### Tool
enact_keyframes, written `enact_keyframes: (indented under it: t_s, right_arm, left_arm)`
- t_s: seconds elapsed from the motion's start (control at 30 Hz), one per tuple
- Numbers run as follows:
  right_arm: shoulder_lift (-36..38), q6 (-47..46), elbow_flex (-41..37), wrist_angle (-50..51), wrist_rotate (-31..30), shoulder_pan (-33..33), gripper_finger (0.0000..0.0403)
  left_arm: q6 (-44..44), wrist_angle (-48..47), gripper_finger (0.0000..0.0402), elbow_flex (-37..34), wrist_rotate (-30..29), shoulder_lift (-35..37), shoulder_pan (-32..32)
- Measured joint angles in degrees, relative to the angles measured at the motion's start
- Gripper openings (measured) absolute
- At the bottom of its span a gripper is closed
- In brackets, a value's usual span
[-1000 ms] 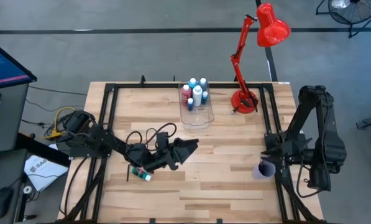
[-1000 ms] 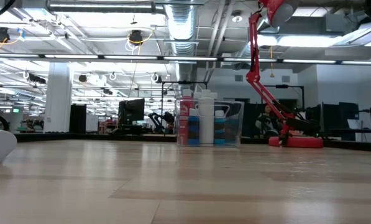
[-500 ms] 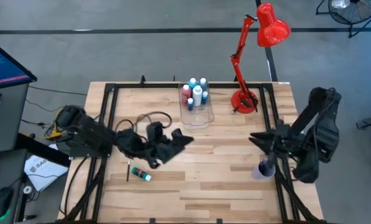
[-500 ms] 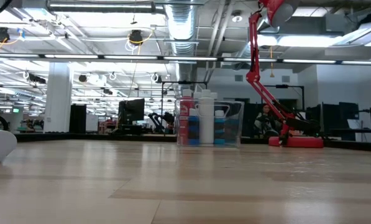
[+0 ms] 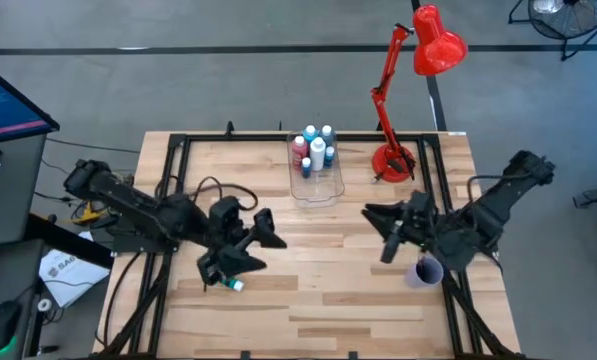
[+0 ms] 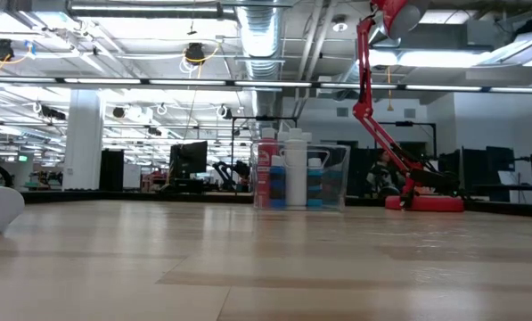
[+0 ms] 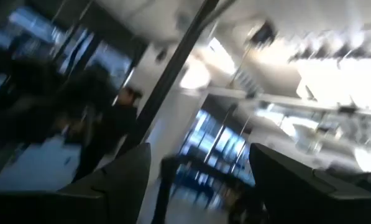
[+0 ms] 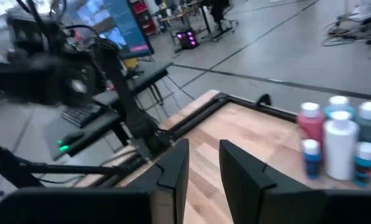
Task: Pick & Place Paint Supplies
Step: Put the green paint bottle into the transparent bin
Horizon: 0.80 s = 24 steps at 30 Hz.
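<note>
Looking down from the high view, I have the left tool (image 5: 263, 240) raised over the left half of the tabletop (image 5: 328, 300), its fingers spread wide with nothing between them, as the left wrist view confirms. What matters for my next move is the small blue-green bottle (image 5: 228, 282) lying on its side just beside and slightly nearer the front edge than that tool, below its wrist; its long axis runs roughly across the tabletop, tilted a little, white cap end toward the right. A thin dark paintbrush (image 5: 206, 277) lies just beside it on the left, pointing front to back. The left arm is plainly the nearer one. My right tool (image 5: 386, 232) hovers over the right half, fingers close together and holding nothing that I can see, near the small purple cup (image 5: 425, 271) and well apart from the bottle. At the back, the clear box (image 5: 318, 185) already holds several upright bottles (image 5: 316, 150): pink-red, white and blue ones. I judge the fallen bottle and brush are still left to place.
</note>
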State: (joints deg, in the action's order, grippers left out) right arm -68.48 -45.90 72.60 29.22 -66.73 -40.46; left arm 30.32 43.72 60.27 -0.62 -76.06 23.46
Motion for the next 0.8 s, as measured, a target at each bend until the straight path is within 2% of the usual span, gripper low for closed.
enact_keyframes:
  t_s: [0.23, 0.33, 0.5, 0.7, 0.8]
  right_arm:
    - [-5.28, 8.43, 0.00, -13.45, 11.18, 7.10, 0.0082]
    - [-6.96, 8.47, 0.00, -15.66, 15.53, 10.30, 0.0082]
    - [-8.66, 8.45, 0.00, -16.47, 21.99, 14.30, 0.0082]
    - [-8.73, 9.29, 0.00, -16.38, 23.86, 16.59, 0.0082]
    - [-8.73, 11.41, 0.00, -16.38, 23.88, 17.15, 0.0082]
  left_arm:
    - [0.63, -30.98, 0.0269, 0.00, -0.52, 5.73, 0.19]
    - [2.98, -44.04, 0.0269, -0.02, -2.41, 7.11, 0.03]
    - [6.39, -59.66, 0.0269, -0.02, -2.80, 8.70, 0.91]
    - [8.57, -76.85, 0.0269, -0.02, -2.61, 9.42, 2.21]
    - [7.46, -81.99, 0.0269, -0.02, -3.78, 8.27, 2.78]
